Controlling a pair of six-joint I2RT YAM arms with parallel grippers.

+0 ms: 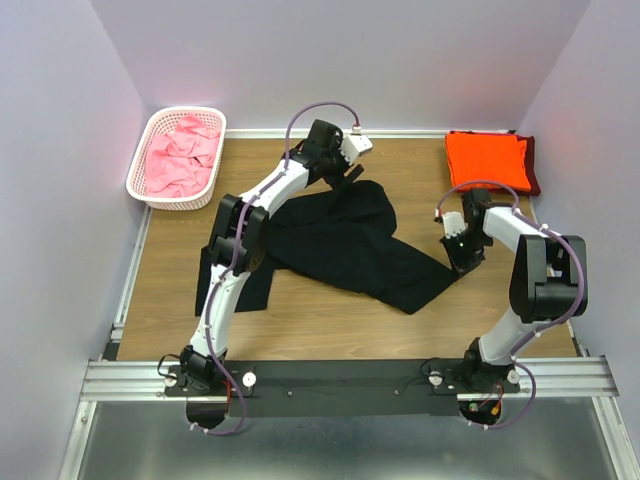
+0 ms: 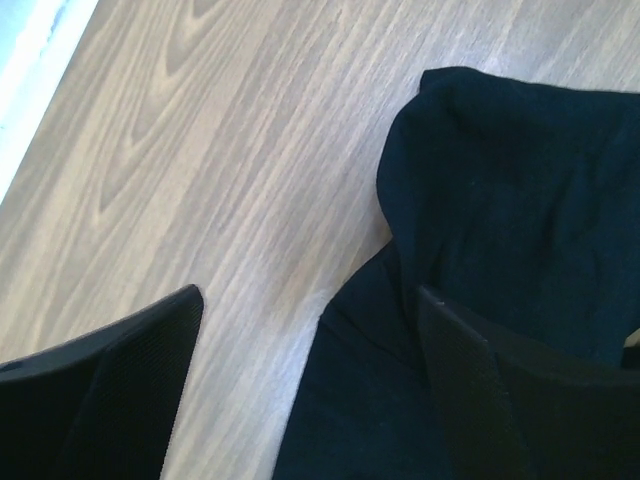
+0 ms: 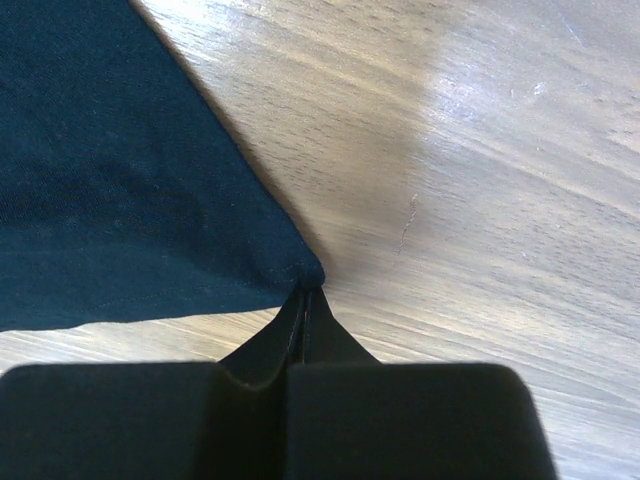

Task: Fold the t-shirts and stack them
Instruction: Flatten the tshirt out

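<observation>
Robotics laboratory cell: plain lilac walls (image 1: 330, 60) enclose a wooden table (image 1: 300, 320) with an aluminium mounting rail (image 1: 560, 375) along its near edge.

A white plastic lattice basket (image 1: 168, 203) with rounded corners sits at the far left corner of a light wood-grain tabletop (image 1: 330, 320), close to the wall. 3 pale lavender walls (image 1: 350, 60) enclose the table. A silver aluminium rail (image 1: 130, 378) runs along the near edge, and a thinner grey metal strip (image 1: 128, 290) lines the left side.
</observation>
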